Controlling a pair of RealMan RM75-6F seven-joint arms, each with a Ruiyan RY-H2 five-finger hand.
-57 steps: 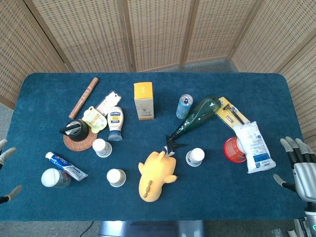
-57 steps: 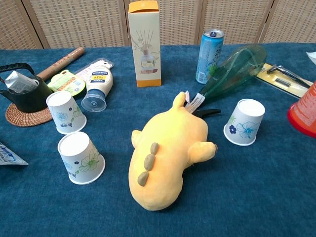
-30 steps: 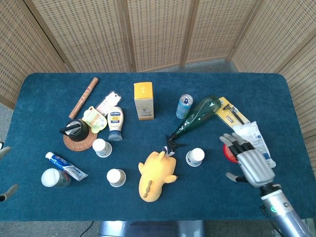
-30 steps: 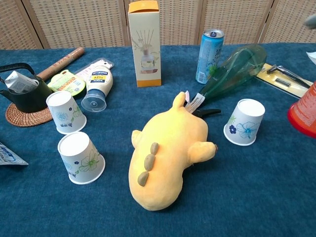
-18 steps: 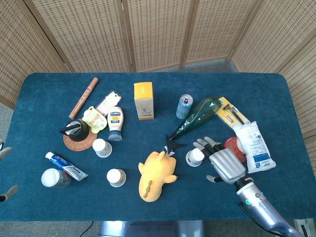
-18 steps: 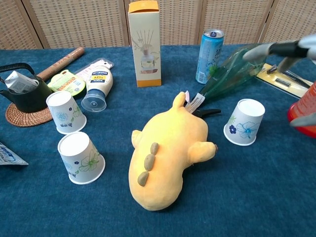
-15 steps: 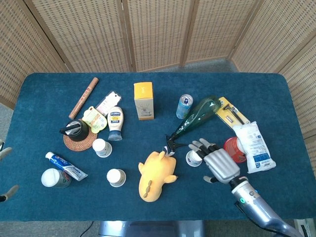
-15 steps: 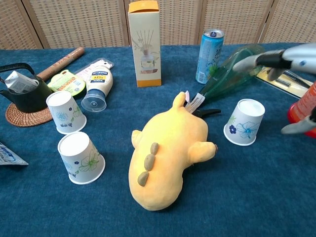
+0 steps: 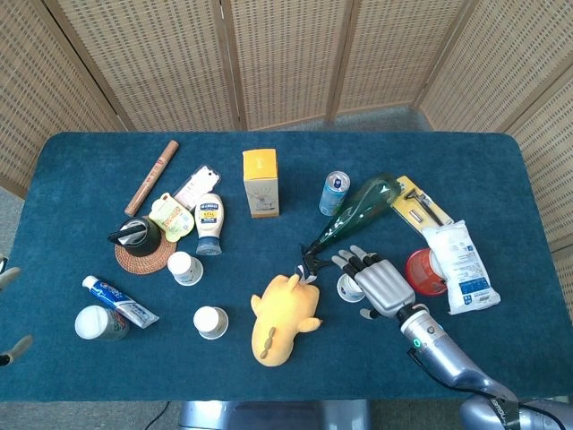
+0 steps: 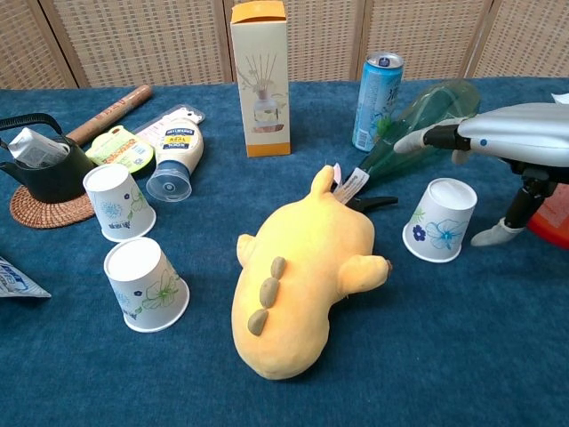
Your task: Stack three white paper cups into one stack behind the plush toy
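Three white floral paper cups stand upside down on the blue table. Two are left of the yellow plush toy (image 9: pixel 285 318) (image 10: pixel 298 271): one cup (image 9: pixel 185 267) (image 10: pixel 118 202) further back, another cup (image 9: pixel 211 322) (image 10: pixel 146 284) nearer. The third cup (image 9: pixel 349 287) (image 10: pixel 440 221) stands right of the toy. My right hand (image 9: pixel 376 279) (image 10: pixel 507 133) hovers over this third cup, holding nothing, its fingers spread above the cup and its thumb down on the cup's right side. Of my left hand (image 9: pixel 18 346) only spread fingertips show at the left edge, off the table.
Behind the toy lie a green bottle (image 9: pixel 358 213), a blue can (image 9: pixel 334 193) and a tall diffuser box (image 9: pixel 260 183). A red container (image 9: pixel 421 270) and a white packet (image 9: pixel 461 267) sit right of the hand. A teapot (image 9: pixel 139 237), mayonnaise bottle (image 9: pixel 209 224) and toothpaste (image 9: pixel 121 300) crowd the left.
My right hand has swept leftward from the table's right edge to above the right cup. The cups, the toy and my left hand have stayed put.
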